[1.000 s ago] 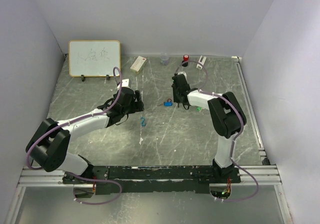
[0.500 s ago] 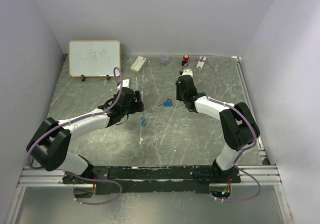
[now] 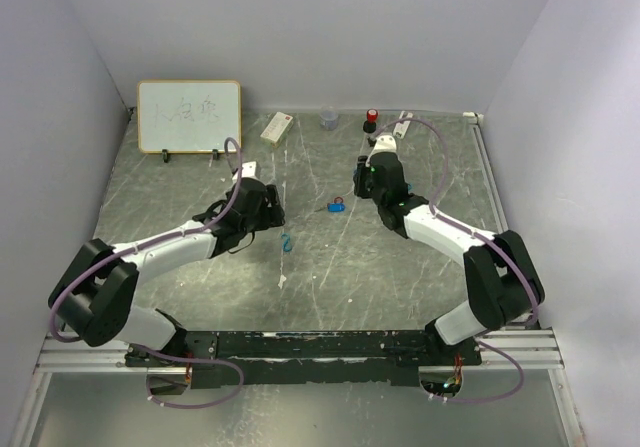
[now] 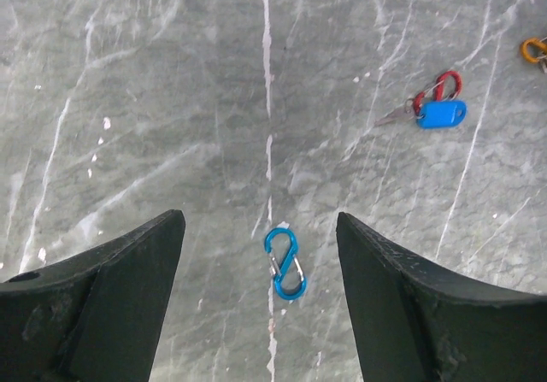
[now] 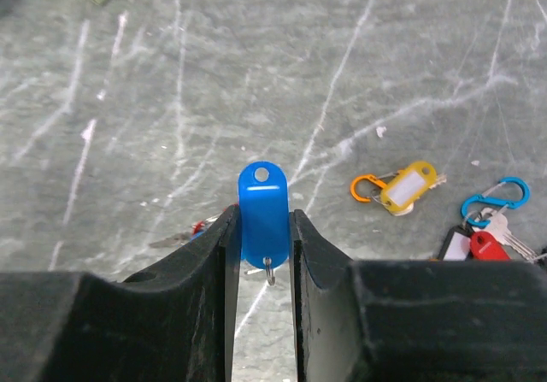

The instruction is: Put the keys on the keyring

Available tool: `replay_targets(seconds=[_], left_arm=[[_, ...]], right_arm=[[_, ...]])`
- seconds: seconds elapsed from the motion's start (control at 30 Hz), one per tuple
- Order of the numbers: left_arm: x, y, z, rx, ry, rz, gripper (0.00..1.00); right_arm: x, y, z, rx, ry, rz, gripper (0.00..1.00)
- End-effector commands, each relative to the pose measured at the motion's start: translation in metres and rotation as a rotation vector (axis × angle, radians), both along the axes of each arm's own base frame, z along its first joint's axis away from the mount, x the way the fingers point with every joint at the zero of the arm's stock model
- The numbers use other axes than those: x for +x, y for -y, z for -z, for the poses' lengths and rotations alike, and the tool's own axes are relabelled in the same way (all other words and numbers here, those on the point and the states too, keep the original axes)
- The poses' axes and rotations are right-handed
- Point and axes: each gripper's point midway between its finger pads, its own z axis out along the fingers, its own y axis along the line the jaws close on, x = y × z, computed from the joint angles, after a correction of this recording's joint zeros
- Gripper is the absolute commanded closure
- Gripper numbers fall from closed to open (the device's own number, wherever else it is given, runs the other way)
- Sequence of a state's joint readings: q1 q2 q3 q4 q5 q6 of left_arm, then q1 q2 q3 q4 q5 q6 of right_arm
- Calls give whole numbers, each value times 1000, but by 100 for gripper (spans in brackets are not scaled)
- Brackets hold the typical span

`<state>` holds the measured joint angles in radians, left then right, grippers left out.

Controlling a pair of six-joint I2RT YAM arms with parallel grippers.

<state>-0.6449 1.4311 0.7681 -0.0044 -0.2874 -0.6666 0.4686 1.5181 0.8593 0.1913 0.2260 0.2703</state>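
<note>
Lower center, the left fingers hang spread and empty over a loose blue clip on the surface. The right fingers clamp a blue key, apparently unattached. Farther off, a yellow key and a second blue key look clipped already; at least 1 remains.

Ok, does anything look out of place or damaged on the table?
Nothing looks damaged or spilled. The right gripper pinches a blue tag upright; the left gripper hangs open over a loose blue carabiner.
</note>
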Motion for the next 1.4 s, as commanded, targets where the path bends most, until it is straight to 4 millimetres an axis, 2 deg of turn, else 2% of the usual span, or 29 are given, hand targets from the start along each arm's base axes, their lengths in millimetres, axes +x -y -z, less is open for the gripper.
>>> replay_targets(seconds=[0.0,0.03,0.07,0.23,0.5,0.8,1.03,1.17,1.37], left_arm=[[-14,-2,4,-25,-15,3,19],[-17,-2,7,-23,-21,7,20],[-21,-2,10,-21,-30,8,20],[-40,0,27,10,-67,14,20],[-50,8,37,30,-89,23,20],[-50,10,48,43,-106,28,20],[-48,14,59,49,-123,35,30],[-45,15,59,50,-119,31,35],[-42,22,56,47,-114,39,35]], right_arm=[[-2,-16,-27,67,76,-46,100],[-2,-16,-29,68,80,-45,100],[-7,-28,-31,71,85,-73,100],[-14,-45,-41,75,110,-107,100],[-22,-60,-47,82,125,-145,100],[-25,-64,-55,93,148,-151,100],[-27,-63,-60,97,157,-150,100],[-27,-62,-60,93,160,-149,100],[-26,-63,-57,88,155,-150,100]])
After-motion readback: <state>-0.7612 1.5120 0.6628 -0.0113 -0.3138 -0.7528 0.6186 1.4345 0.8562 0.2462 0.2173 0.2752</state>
